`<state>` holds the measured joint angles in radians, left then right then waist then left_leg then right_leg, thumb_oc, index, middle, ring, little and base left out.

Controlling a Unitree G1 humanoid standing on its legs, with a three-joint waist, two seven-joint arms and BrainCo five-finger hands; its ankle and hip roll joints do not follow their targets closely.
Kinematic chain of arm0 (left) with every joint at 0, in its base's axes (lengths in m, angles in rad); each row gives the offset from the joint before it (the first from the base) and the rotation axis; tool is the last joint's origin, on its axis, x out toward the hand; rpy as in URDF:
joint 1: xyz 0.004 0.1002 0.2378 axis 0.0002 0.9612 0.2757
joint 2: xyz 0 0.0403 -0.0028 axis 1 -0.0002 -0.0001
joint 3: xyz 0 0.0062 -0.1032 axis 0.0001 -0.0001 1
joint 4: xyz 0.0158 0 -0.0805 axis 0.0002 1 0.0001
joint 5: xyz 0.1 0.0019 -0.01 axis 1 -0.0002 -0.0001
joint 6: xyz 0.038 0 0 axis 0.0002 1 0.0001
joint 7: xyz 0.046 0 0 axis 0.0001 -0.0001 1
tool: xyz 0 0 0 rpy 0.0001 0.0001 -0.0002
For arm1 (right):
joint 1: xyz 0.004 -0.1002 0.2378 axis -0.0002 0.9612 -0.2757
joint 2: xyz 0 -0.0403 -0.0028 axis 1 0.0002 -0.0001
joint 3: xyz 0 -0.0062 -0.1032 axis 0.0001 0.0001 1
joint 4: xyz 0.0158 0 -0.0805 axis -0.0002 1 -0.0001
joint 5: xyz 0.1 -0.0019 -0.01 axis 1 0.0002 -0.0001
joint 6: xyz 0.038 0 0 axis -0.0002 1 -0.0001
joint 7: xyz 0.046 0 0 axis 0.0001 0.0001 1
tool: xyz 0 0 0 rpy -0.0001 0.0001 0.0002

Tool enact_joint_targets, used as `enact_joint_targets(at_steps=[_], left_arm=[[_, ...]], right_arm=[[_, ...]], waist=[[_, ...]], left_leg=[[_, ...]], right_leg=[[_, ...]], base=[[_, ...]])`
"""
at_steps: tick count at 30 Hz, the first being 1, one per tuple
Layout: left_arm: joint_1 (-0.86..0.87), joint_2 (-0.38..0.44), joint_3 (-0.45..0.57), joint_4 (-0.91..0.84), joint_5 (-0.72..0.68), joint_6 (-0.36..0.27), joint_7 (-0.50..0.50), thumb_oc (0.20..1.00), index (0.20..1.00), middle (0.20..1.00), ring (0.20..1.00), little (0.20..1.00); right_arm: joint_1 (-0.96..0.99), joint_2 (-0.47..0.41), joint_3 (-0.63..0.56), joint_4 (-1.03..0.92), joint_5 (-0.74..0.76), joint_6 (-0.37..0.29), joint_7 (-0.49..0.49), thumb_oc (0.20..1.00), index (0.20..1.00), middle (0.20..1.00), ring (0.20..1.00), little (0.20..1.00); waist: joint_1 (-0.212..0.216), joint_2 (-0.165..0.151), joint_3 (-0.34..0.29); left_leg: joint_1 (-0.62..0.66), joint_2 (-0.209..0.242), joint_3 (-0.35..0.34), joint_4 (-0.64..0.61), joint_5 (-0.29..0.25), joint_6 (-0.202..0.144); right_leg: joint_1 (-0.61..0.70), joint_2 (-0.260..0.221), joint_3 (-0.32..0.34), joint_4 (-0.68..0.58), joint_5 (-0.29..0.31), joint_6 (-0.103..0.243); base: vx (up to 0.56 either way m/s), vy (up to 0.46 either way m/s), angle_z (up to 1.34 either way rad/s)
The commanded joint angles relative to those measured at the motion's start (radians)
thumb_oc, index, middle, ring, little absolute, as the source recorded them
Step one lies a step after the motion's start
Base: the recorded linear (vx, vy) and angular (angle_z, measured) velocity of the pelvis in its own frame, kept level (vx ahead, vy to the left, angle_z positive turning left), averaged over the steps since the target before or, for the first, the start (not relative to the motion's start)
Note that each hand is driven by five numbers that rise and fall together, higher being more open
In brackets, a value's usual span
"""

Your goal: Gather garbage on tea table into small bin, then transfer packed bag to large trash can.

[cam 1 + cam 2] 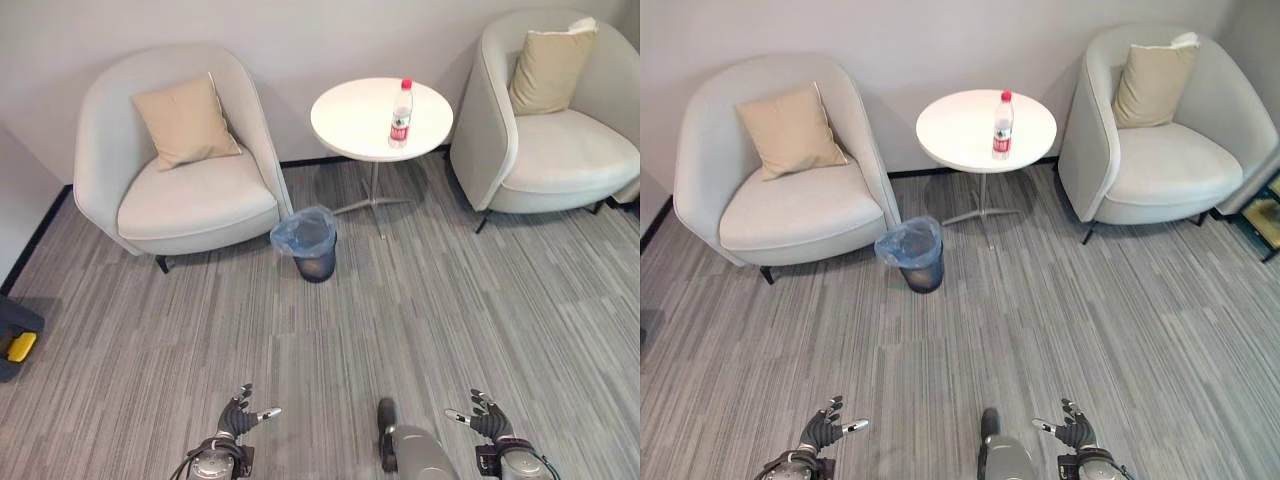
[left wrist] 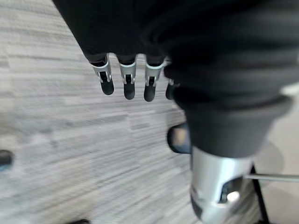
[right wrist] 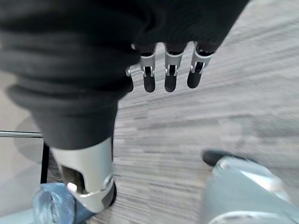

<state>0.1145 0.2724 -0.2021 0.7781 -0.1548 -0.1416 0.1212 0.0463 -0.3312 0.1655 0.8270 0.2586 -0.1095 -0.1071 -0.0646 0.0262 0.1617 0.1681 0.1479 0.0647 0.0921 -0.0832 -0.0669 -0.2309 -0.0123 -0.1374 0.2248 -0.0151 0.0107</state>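
A clear plastic bottle (image 1: 401,114) with a red cap and red label stands upright on the round white tea table (image 1: 350,125) between two armchairs. In front of the table, on the carpet, a small dark bin (image 1: 312,245) lined with a blue bag stands. My left hand (image 1: 240,412) and right hand (image 1: 486,416) hover low at the near edge, far from the table, both open and holding nothing. Straight fingers (image 2: 126,81) show in the left wrist view over bare carpet. The right wrist view has relaxed fingers (image 3: 169,74), with the bin (image 3: 53,205) in one corner.
A pale armchair (image 1: 185,160) with a beige cushion stands left of the table, and another armchair (image 1: 550,120) to its right. A dark and yellow object (image 1: 15,342) lies at the left edge. Grey striped carpet (image 1: 400,320) stretches between me and the furniture.
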Motion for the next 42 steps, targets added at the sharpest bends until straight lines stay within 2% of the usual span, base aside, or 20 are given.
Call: enact_joint_targets(at_steps=[1, 2, 4, 7, 8, 11, 12, 16, 18, 21, 24, 25, 26, 30, 33, 35, 36, 37, 39, 42], left_arm=[[-0.077, 0.037, 0.001, -0.042, -0.019, -0.028, -0.001, 1.000, 1.000, 1.000, 1.000, 1.000], [-0.089, 0.035, -0.006, -0.035, -0.024, -0.028, 0.003, 1.000, 1.000, 1.000, 1.000, 1.000], [-0.097, 0.032, -0.015, -0.032, -0.023, -0.027, 0.001, 1.000, 1.000, 1.000, 1.000, 1.000], [-0.090, 0.039, -0.023, -0.042, -0.018, -0.025, -0.006, 1.000, 1.000, 1.000, 1.000, 1.000], [-0.086, 0.040, -0.025, -0.046, -0.016, -0.024, -0.008, 1.000, 1.000, 1.000, 1.000, 1.000], [-0.065, 0.046, -0.012, -0.060, -0.020, -0.022, -0.007, 1.000, 1.000, 1.000, 1.000, 1.000], [-0.059, 0.048, -0.006, -0.059, -0.020, -0.022, -0.005, 1.000, 1.000, 1.000, 1.000, 1.000], [-0.029, 0.054, 0.011, -0.052, -0.012, -0.017, -0.014, 1.000, 1.000, 1.000, 1.000, 1.000], [-0.032, 0.060, 0.003, -0.060, -0.008, -0.020, -0.015, 1.000, 1.000, 1.000, 1.000, 1.000], [-0.031, 0.067, 0.008, -0.070, -0.011, -0.022, -0.013, 1.000, 1.000, 1.000, 1.000, 1.000], [-0.034, 0.070, 0.009, -0.066, -0.012, -0.021, -0.012, 1.000, 1.000, 1.000, 1.000, 1.000], [-0.044, 0.077, 0.011, -0.058, -0.008, -0.021, -0.010, 1.000, 1.000, 1.000, 1.000, 1.000], [-0.046, 0.076, 0.010, -0.053, -0.004, -0.021, -0.009, 1.000, 1.000, 1.000, 1.000, 1.000], [-0.053, 0.077, 0.008, -0.050, 0.000, -0.023, -0.008, 1.000, 1.000, 1.000, 1.000, 1.000], [-0.067, 0.065, -0.001, -0.031, -0.010, -0.023, -0.002, 1.000, 1.000, 1.000, 1.000, 1.000], [-0.066, 0.064, -0.001, -0.032, -0.002, -0.025, -0.006, 1.000, 1.000, 1.000, 1.000, 1.000], [-0.061, 0.059, -0.005, -0.022, 0.008, -0.025, -0.009, 1.000, 1.000, 1.000, 1.000, 1.000], [-0.063, 0.056, -0.005, -0.015, 0.002, -0.023, -0.014, 1.000, 1.000, 1.000, 1.000, 1.000], [-0.067, 0.053, -0.008, -0.011, 0.001, -0.022, -0.016, 1.000, 1.000, 1.000, 1.000, 1.000], [-0.086, 0.051, -0.016, -0.009, -0.007, -0.015, -0.019, 1.000, 1.000, 1.000, 1.000, 1.000]], right_arm=[[-0.040, -0.025, 0.000, -0.065, 0.048, -0.064, -0.012, 1.000, 1.000, 1.000, 1.000, 1.000], [-0.045, -0.028, 0.008, -0.064, 0.051, -0.064, -0.013, 1.000, 1.000, 1.000, 1.000, 1.000], [-0.047, -0.033, 0.013, -0.068, 0.052, -0.061, -0.011, 1.000, 1.000, 1.000, 1.000, 1.000], [-0.035, -0.042, 0.008, -0.080, 0.052, -0.061, -0.005, 1.000, 1.000, 1.000, 1.000, 1.000], [-0.032, -0.042, 0.008, -0.080, 0.052, -0.059, -0.005, 1.000, 1.000, 1.000, 1.000, 1.000], [-0.029, -0.031, 0.009, -0.059, 0.053, -0.054, -0.009, 1.000, 1.000, 1.000, 1.000, 1.000], [-0.026, -0.029, 0.010, -0.058, 0.052, -0.053, -0.009, 1.000, 1.000, 1.000, 1.000, 1.000], [-0.006, -0.013, 0.012, -0.064, 0.031, -0.045, 0.004, 1.000, 1.000, 1.000, 1.000, 1.000], [-0.017, -0.008, 0.025, -0.065, 0.014, -0.040, 0.013, 1.000, 1.000, 1.000, 1.000, 1.000], [-0.027, -0.004, 0.037, -0.071, 0.004, -0.038, 0.019, 1.000, 1.000, 1.000, 1.000, 1.000], [-0.036, 0.001, 0.044, -0.074, 0.000, -0.035, 0.023, 1.000, 1.000, 1.000, 1.000, 1.000], [-0.047, 0.006, 0.052, -0.086, -0.003, -0.039, 0.027, 1.000, 1.000, 1.000, 1.000, 1.000], [-0.048, 0.009, 0.055, -0.096, -0.004, -0.038, 0.027, 1.000, 1.000, 1.000, 1.000, 1.000], [-0.047, 0.004, 0.062, -0.101, -0.015, -0.040, 0.028, 1.000, 1.000, 1.000, 1.000, 1.000], [-0.053, 0.000, 0.072, -0.090, -0.015, -0.038, 0.019, 1.000, 1.000, 1.000, 1.000, 1.000], [-0.041, -0.001, 0.066, -0.099, -0.016, -0.040, 0.019, 1.000, 1.000, 1.000, 1.000, 1.000], [-0.031, 0.000, 0.068, -0.100, -0.017, -0.042, 0.021, 1.000, 1.000, 1.000, 1.000, 1.000], [-0.026, -0.001, 0.062, -0.097, -0.008, -0.047, 0.021, 1.000, 1.000, 1.000, 1.000, 1.000], [-0.026, -0.004, 0.062, -0.094, -0.005, -0.050, 0.019, 1.000, 1.000, 1.000, 1.000, 1.000], [-0.019, -0.015, 0.065, -0.110, 0.003, -0.051, 0.016, 1.000, 1.000, 1.000, 1.000, 1.000]], waist=[[-0.021, -0.039, 0.000], [-0.014, -0.046, 0.007], [-0.002, -0.055, 0.015], [0.009, -0.076, 0.023], [0.017, -0.079, 0.029], [0.047, -0.076, 0.039], [0.051, -0.079, 0.038], [0.059, -0.088, 0.009], [0.070, -0.101, -0.013], [0.081, -0.104, -0.029], [0.085, -0.102, -0.031], [0.078, -0.094, -0.028], [0.074, -0.088, -0.025], [0.059, -0.066, -0.017], [0.023, -0.061, 0.011], [0.016, -0.067, 0.020], [0.019, -0.070, 0.016], [0.019, -0.070, 0.009], [0.019, -0.070, 0.008], [0.016, -0.075, 0.012]], left_leg=[[-0.122, -0.066, -0.024, 0.306, 0.086, -0.036], [-0.147, -0.068, -0.032, 0.319, 0.090, -0.026], [-0.195, -0.092, -0.042, 0.295, 0.048, -0.006], [-0.278, -0.112, -0.005, 0.197, -0.010, 0.016], [-0.302, -0.121, 0.002, 0.161, -0.002, 0.017], [-0.371, -0.128, 0.019, 0.056, 0.099, -0.003], [-0.378, -0.126, 0.025, 0.060, 0.101, -0.003], [-0.327, -0.135, 0.047, 0.038, 0.072, 0.022], [-0.316, -0.162, 0.049, 0.044, 0.028, 0.048], [-0.301, -0.181, 0.047, 0.040, -0.002, 0.075], [-0.286, -0.191, 0.047, 0.033, -0.018, 0.092], [-0.263, -0.200, 0.039, 0.019, -0.029, 0.106], [-0.250, -0.200, 0.034, 0.011, -0.033, 0.110], [-0.197, -0.197, 0.019, -0.023, -0.040, 0.109], [-0.135, -0.206, -0.019, -0.025, -0.054, 0.098], [-0.115, -0.209, -0.037, -0.005, -0.073, 0.088], [-0.110, -0.208, -0.041, 0.013, -0.071, 0.076], [-0.109, -0.194, -0.042, 0.023, -0.049, 0.046], [-0.118, -0.188, -0.044, 0.044, -0.040, 0.035], [-0.171, -0.143, 0.009, 0.160, -0.023, 0.013]], right_leg=[[0.176, -0.006, 0.050, -0.195, -0.042, 0.013], [0.191, -0.007, 0.056, -0.203, -0.049, 0.009], [0.218, -0.008, 0.063, -0.219, -0.065, 0.012], [0.255, -0.022, 0.057, -0.234, -0.087, 0.020], [0.270, -0.019, 0.060, -0.236, -0.096, 0.022], [0.327, 0.007, 0.076, -0.247, -0.118, 0.027], [0.335, 0.008, 0.083, -0.245, -0.121, 0.026], [0.378, -0.004, 0.112, -0.234, -0.144, 0.037], [0.374, -0.035, 0.135, -0.211, -0.129, 0.072], [0.358, -0.054, 0.150, -0.176, -0.117, 0.096], [0.328, -0.060, 0.157, -0.108, -0.104, 0.114], [0.278, -0.055, 0.168, -0.017, -0.070, 0.139], [0.248, -0.051, 0.168, 0.014, -0.063, 0.141], [0.162, -0.038, 0.115, 0.005, -0.076, 0.119], [0.088, -0.009, 0.094, -0.090, -0.056, 0.100], [0.113, -0.004, 0.105, -0.108, -0.059, 0.099], [0.137, 0.000, 0.104, -0.112, -0.063, 0.079], [0.161, 0.000, 0.089, -0.133, -0.064, 0.066], [0.178, 0.001, 0.081, -0.148, -0.065, 0.059], [0.225, -0.001, 0.057, -0.182, -0.085, 0.029]], base=[[0.26, -0.325, 0.14], [0.24, -0.254, -0.08], [0.19, -0.114, -0.25], [0.20, -0.061, -0.04], [0.22, -0.030, 0.02], [0.27, 0.016, -0.19], [0.33, 0.070, -0.43], [0.36, 0.154, -0.50], [0.36, 0.258, -0.44], [0.24, 0.197, 0.00], [0.14, 0.130, -0.10], [0.13, 0.119, -0.29], [0.13, 0.118, -0.09], [0.15, 0.042, 0.15], [0.24, -0.048, 0.12], [0.22, -0.120, 0.84], [0.22, -0.188, 1.15], [0.18, -0.162, 0.85], [0.10, -0.125, 0.59], [0.10, -0.108, 0.64]])
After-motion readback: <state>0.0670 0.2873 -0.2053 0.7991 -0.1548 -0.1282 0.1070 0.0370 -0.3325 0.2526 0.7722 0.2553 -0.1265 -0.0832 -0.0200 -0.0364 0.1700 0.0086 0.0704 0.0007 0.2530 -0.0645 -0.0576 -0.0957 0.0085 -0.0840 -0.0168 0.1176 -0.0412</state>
